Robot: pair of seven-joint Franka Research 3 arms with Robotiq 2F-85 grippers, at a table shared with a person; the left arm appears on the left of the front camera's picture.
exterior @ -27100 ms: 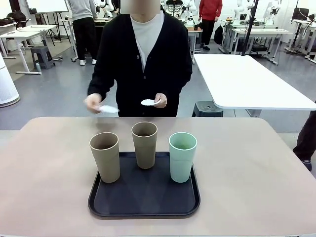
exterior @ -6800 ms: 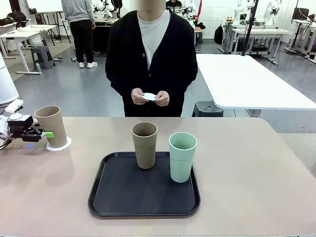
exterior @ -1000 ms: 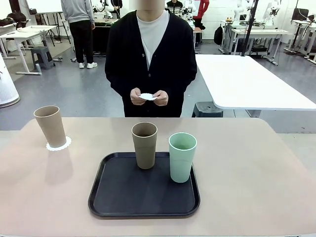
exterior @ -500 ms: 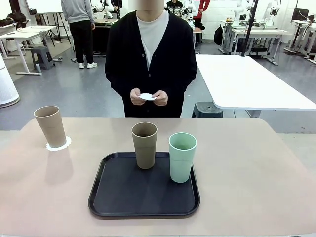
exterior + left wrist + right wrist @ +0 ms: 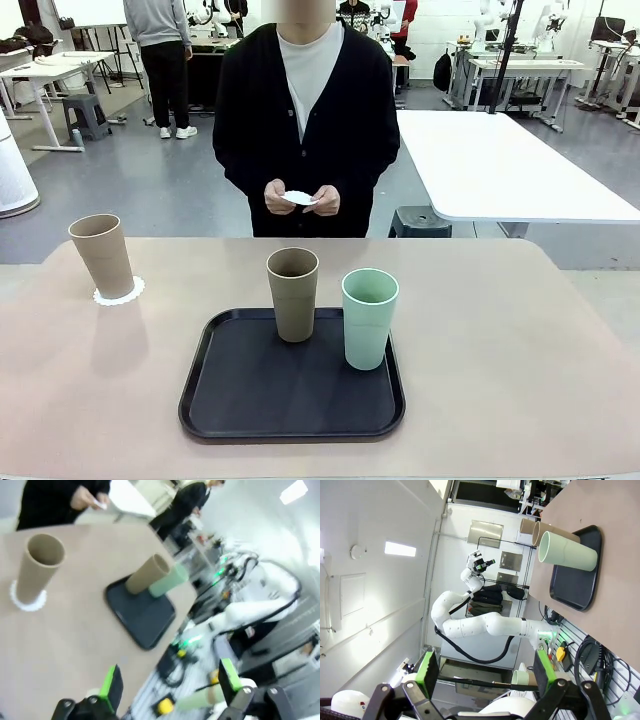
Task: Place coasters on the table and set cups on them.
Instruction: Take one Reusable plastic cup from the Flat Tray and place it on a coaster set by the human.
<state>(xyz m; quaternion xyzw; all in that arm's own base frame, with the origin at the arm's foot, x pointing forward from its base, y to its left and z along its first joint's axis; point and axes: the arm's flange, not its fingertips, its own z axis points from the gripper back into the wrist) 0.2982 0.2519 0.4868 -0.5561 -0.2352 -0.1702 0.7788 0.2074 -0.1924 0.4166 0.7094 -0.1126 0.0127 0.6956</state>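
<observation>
**Front view:** One brown cup (image 5: 101, 255) stands on a coaster (image 5: 120, 293) at the left of the desk (image 5: 500, 340). So I think one cup out of three is done. The other brown cup (image 5: 292, 293) and the green cup (image 5: 369, 317) stand just beside each other on the black tray (image 5: 290, 405) in the middle. At the top middle, the person holds a white coaster (image 5: 299, 197) in both hands (image 5: 326, 200), close to the body. I think that coaster has to go down on a bare bit of desk next. Then a claw has to lift a cup off the tray and set it right on top.

**Left wrist view:** The left claw (image 5: 170, 682) is at the bottom. It is open wide with nothing in it. It hangs tipped above the desk, well apart from the cups higher in the frame.

**Right wrist view:** The right claw (image 5: 486, 667) is at the bottom, open wide and empty too. The arm is rolled sideways. The tray and its cups lie at the upper right, far from it.
</observation>
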